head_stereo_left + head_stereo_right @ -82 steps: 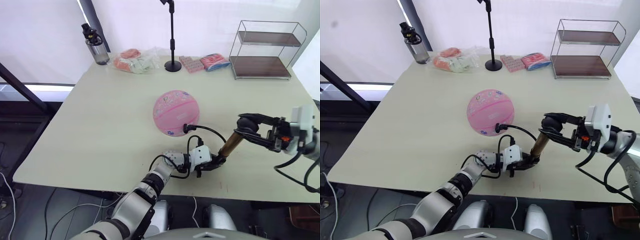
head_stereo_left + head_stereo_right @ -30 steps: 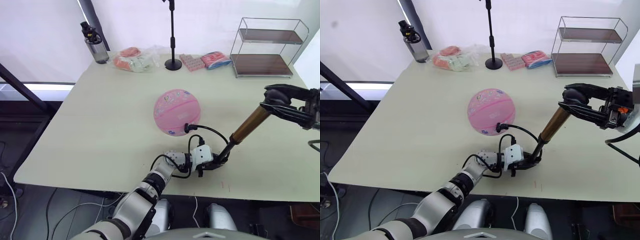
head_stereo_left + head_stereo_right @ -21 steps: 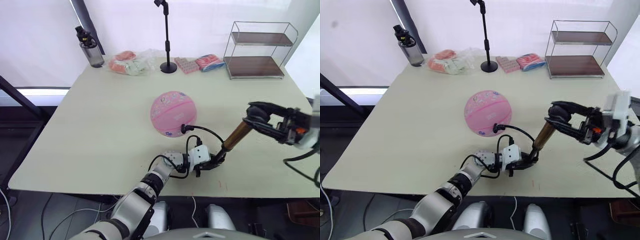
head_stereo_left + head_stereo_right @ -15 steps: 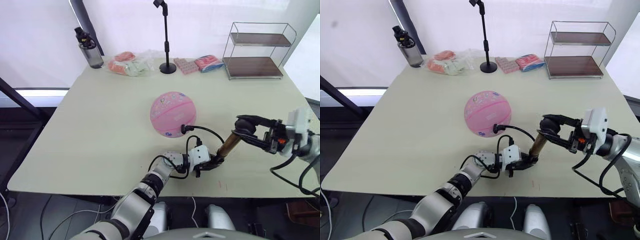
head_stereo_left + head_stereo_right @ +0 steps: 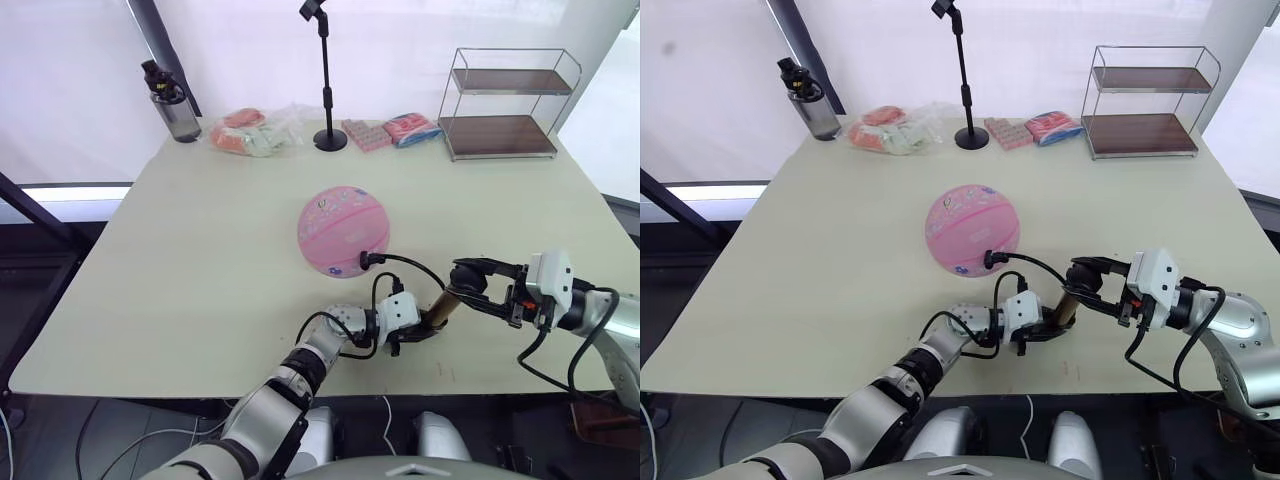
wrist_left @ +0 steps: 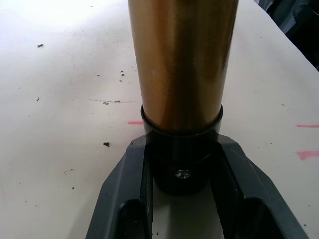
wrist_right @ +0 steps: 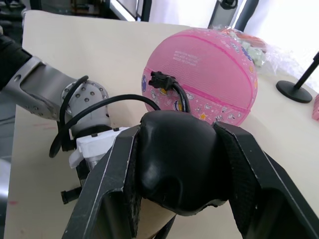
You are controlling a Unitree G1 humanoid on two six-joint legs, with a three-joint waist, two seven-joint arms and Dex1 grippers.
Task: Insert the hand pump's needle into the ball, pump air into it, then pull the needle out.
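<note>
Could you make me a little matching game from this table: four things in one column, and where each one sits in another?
Things:
1. ball
2. left claw
3. right claw
4. bottle

Places:
A. far left corner of the table
B. clamped on the pump's bottom cap
C. middle of the table, hose plugged into it
D. gripping the pump's black handle

Pairs: 1-C, 2-B, 3-D, 4-A
</note>
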